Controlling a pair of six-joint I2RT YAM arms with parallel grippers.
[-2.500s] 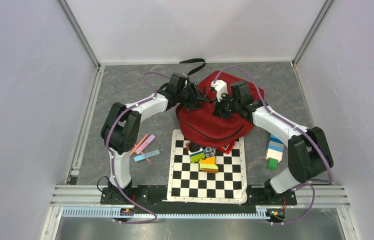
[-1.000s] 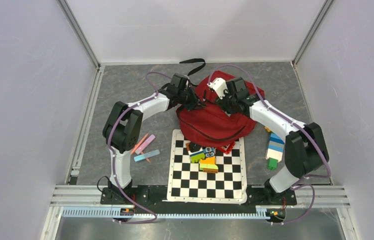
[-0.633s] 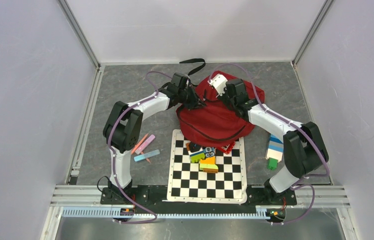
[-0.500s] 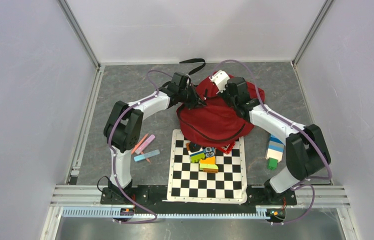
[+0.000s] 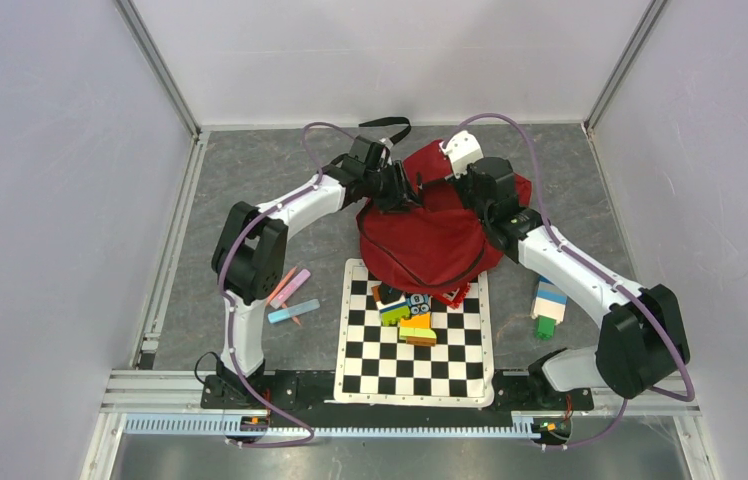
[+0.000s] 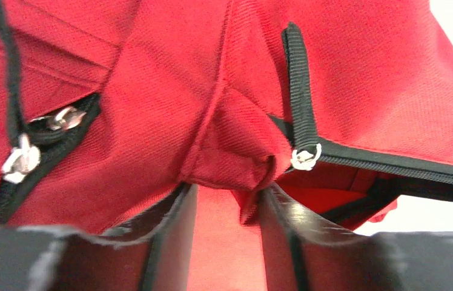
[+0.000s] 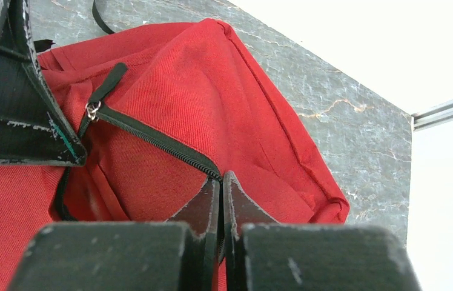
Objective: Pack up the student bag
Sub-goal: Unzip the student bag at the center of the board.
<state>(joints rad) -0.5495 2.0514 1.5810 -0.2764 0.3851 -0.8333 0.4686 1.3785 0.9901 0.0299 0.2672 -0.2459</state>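
my table (image 5: 250, 190) is grey marbled slab. the student bag (image 5: 430, 240) lies toward its far middle, its black strap (image 5: 385, 125) trailing behind it, its near edge over the far edge of my checkered mat (image 5: 380, 360). a few coloured markers (image 5: 290, 295) lie left of the mat, a block stack (image 5: 548, 303) right of it

The student bag (image 5: 430, 235) is seen lying on the grey table (image 5: 250, 190), toward the far side, with its near edge touching the checkered mat (image 5: 415, 350). It is made of dark red cloth and is slumped and crumpled, not stood up. A black zipper (image 7: 151, 140) with a small silver pull (image 7: 92, 111) is seen partly opened. A black strap (image 5: 387, 126) is laid out behind it
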